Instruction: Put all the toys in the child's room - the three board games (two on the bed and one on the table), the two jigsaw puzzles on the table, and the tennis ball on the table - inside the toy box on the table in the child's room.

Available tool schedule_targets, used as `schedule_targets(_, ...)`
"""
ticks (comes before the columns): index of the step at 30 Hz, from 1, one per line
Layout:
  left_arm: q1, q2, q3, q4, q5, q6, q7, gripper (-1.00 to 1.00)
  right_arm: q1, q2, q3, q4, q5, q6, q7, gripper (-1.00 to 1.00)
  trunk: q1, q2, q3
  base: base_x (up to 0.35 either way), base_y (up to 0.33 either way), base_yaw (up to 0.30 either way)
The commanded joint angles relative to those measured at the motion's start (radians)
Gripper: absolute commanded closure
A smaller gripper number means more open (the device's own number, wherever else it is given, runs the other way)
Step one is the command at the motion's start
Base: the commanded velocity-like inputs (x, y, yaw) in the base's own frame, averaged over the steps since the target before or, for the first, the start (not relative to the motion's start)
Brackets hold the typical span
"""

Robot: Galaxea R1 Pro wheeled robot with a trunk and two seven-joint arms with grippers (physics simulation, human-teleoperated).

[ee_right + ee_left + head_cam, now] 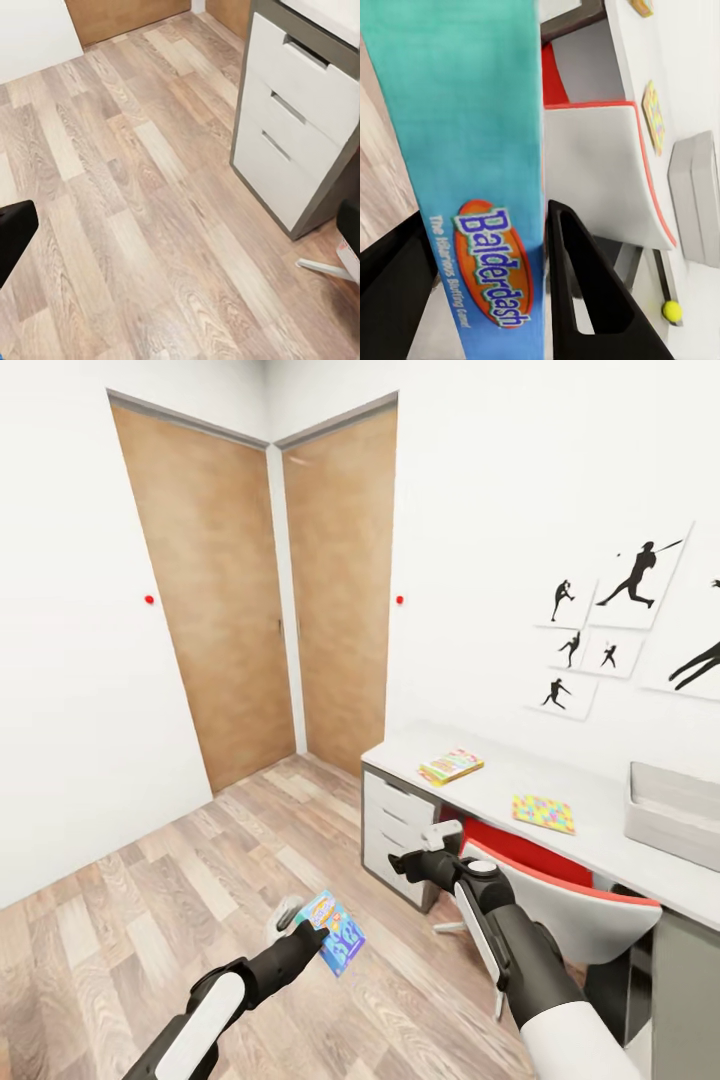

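White walls, two wood doors [230, 600] in the far corner, plank floor [130, 900] all around us. Our left gripper [312, 937] was clamped on the blue board game [334, 933], up at about table height; up close the box [472, 172] read "Balderdash". Our right gripper [432, 842] hung near the desk drawers [395, 830], fingers spread, nothing in it. On the table [590, 830] to the right: another game [451, 765] at the far end, a puzzle [544, 812] nearer, then the toy box [672, 810]. Red chair [570, 900] was tucked under. Tennis ball [672, 310] sat just beside the toy box.
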State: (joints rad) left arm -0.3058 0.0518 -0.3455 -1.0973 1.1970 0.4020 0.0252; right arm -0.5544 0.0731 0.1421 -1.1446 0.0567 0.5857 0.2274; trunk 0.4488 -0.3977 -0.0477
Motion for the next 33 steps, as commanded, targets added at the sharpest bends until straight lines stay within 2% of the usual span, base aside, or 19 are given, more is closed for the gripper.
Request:
schedule_targets(1, -0.001, 0.001, -0.001, -0.001, 0.009, 0.001, 0.002, 1.00, -0.001, 0.000, -0.001, -0.001, 0.006, 0.005, 0.006, -1.00, 0.001, -0.002, -0.002, 0.340, 0.006, 0.000)
schedule_targets(15, -0.001, 0.002, 0.000, -0.001, 0.009, 0.001, 0.001, 1.00, -0.001, 0.000, 0.000, -0.002, 0.006, 0.005, 0.006, -1.00, 0.001, -0.002, -0.002, 0.341, 0.092, 0.000)
schedule_targets(27, -0.001, 0.001, -0.001, -0.001, 0.010, 0.001, 0.001, 1.00, 0.023, -0.002, -0.002, -0.078, 0.006, 0.011, 0.007, -1.00, 0.001, -0.002, -0.002, 0.322, 0.173, 0.000)
schedule_targets(30, 0.000, 0.005, 0.000, -0.056, 0.010, 0.010, 0.004, 1.00, 0.059, -0.008, -0.011, -0.217, -0.001, 0.053, 0.009, -1.00, 0.001, -0.002, -0.002, 0.133, 0.046, 0.000)
schedule_targets(32, 0.002, 0.016, 0.001, -0.124, 0.009, 0.018, 0.015, 1.00, 0.102, -0.011, -0.018, -0.334, -0.003, 0.117, 0.011, -1.00, 0.001, -0.002, -0.002, 0.062, 0.022, 0.000)
schedule_targets(33, 0.002, 0.020, 0.001, -0.147, 0.009, 0.022, 0.022, 1.00, 0.115, -0.012, -0.022, -0.363, -0.003, 0.134, 0.012, -1.00, 0.001, -0.002, -0.002, 0.039, 0.014, 0.000)
